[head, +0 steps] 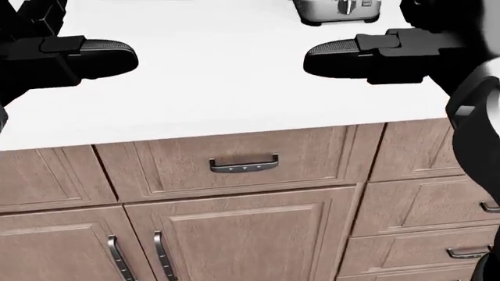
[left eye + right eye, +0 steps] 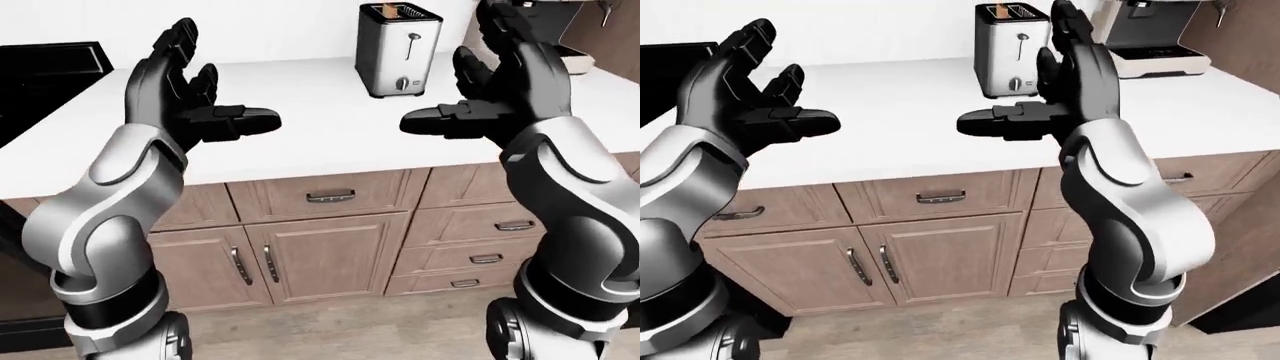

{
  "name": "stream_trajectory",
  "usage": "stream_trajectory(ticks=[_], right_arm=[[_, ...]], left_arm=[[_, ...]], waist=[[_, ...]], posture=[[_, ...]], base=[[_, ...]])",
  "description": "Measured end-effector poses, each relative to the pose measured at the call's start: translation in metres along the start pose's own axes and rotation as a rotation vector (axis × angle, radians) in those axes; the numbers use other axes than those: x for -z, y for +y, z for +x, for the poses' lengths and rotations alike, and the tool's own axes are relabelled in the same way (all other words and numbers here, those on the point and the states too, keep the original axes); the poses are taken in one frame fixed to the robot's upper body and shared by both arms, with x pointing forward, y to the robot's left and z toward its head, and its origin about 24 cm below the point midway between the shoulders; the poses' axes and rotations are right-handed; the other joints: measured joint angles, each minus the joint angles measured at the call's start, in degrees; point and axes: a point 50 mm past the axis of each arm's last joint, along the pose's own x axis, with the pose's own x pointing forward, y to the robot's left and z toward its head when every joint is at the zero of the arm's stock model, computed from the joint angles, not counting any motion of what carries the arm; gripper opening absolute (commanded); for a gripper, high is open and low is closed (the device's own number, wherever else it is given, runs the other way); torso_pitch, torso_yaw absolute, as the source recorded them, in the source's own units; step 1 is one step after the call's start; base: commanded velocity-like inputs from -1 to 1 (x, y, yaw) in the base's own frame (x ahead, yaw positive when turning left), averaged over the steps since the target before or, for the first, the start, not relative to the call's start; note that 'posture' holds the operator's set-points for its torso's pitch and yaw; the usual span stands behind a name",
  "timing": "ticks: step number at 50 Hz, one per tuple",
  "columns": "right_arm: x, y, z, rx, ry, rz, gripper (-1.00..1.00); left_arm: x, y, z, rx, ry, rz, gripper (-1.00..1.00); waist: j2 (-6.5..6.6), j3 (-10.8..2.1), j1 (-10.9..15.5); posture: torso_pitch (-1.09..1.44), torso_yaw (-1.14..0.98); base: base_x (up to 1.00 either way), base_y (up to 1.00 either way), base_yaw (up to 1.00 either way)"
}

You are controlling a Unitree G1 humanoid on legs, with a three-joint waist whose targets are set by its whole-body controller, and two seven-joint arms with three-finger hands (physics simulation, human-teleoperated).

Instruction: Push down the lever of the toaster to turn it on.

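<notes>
A silver toaster (image 2: 398,49) stands on the white counter (image 2: 300,120) near the wall, with bread in its slots. Its lever (image 2: 410,37) sits high in the slot on its near face, above a round knob (image 2: 403,84). My left hand (image 2: 195,90) is raised above the counter's near edge, fingers spread, open and empty. My right hand (image 2: 490,82) is raised to the right of the toaster and nearer to me, open and empty, thumb pointing left. Neither hand touches the toaster. The head view shows only the toaster's base (image 1: 337,10).
A coffee machine (image 2: 1150,37) stands on the counter right of the toaster. A black stove (image 2: 45,82) lies at the counter's left end. Wooden drawers and cabinet doors (image 2: 320,247) run below the counter.
</notes>
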Motion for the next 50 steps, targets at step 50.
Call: stream_trajectory(ticks=[50], right_arm=[[-0.001,0.009,0.0,-0.045,-0.02,0.008,1.0]], left_arm=[[-0.001,0.006,0.0,-0.032,-0.01,-0.003,1.0]], waist=[[-3.13,-0.41,2.68]], posture=[[0.0,0.0]], base=[[0.17,-0.03,0.0]])
